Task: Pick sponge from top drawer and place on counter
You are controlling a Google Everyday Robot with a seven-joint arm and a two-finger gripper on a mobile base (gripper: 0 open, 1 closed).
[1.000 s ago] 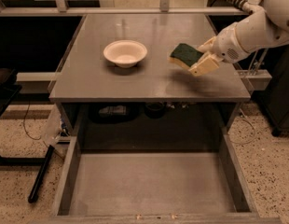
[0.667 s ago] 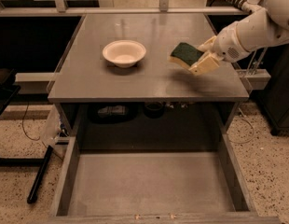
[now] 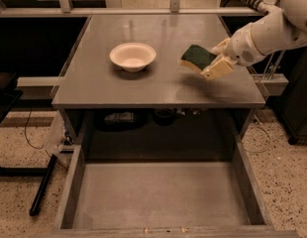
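Green-topped yellow foam sponge (image 3: 197,57) hasn't budged, your tan gripper (image 3: 211,60) is opening around it over the flat grey counter (image 3: 143,90), so lower and release.

- Speckled terrazzo floor (image 3: 17,152) shows at 8 o'clock and again at 4 o'clock, pale with dark flecks.
- A thin dark cable (image 3: 25,133) loops over the floor at 9 o'clock, and a black bar (image 3: 42,187) lies slanted at 8 o'clock.
- A pale metal rail (image 3: 143,10) runs across at 12 o'clock, with uprights rising from it.
- A dark furniture piece (image 3: 5,95) stands at 9 o'clock and a dark cabinet (image 3: 297,108) at 3 o'clock.
- A shadowed shelf recess (image 3: 158,133) at the centre holds dim clutter.
- The light is warm and low.
- The gripper (image 3: 213,66) is at 2 o'clock, opening around the sponge (image 3: 197,57).
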